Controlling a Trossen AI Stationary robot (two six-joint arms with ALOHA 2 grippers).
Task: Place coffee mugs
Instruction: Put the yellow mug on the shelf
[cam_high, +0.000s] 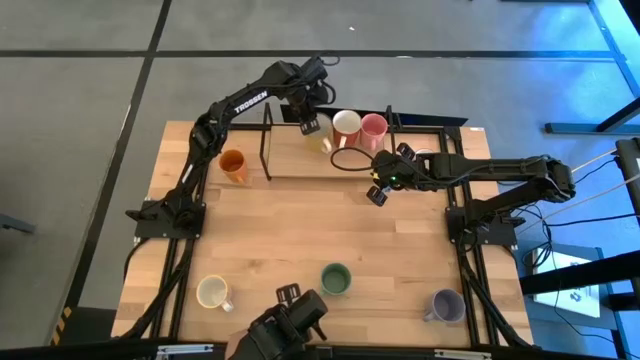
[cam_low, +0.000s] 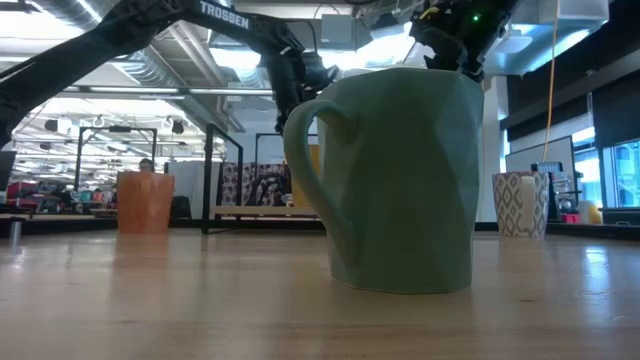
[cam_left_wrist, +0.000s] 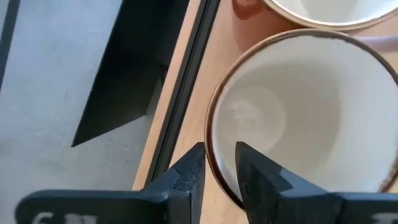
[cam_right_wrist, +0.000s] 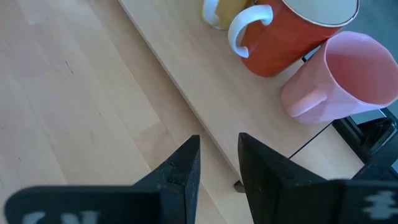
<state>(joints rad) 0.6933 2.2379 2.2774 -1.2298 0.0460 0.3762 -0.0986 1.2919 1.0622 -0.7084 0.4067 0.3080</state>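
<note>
My left gripper (cam_high: 312, 122) reaches to the far middle of the table and is opening around the rim of a yellow mug (cam_high: 322, 136) with a brown rim (cam_left_wrist: 305, 112). Beside that mug stand a red-orange mug with a white inside (cam_high: 347, 125) and a pink mug (cam_high: 373, 130), both upright on a raised wooden shelf (cam_high: 300, 160). My right gripper (cam_high: 379, 191) hovers open just in front of the shelf, near the pink mug (cam_right_wrist: 348, 74), touching nothing. An orange mug (cam_high: 233, 165), a cream mug (cam_high: 213, 292), a green mug (cam_high: 335, 279) and a lavender mug (cam_high: 445, 305) stand upright on the table. My left gripper is letting go of the yellow mug's rim (cam_left_wrist: 214, 168), one finger (cam_left_wrist: 261, 180) inside the mug and the other finger (cam_left_wrist: 186, 174) outside. The fingers come from above, pointing down. The mug stays upright; whether its base rests on the shelf does not show.
The shelf has a black frame with an upright post (cam_high: 267, 140) at its left part. A black cable (cam_high: 350, 160) loops over the shelf near my right arm. Bare wood lies in the middle of the table (cam_high: 300, 230). A black gripper-like device reaches in over the near edge.
</note>
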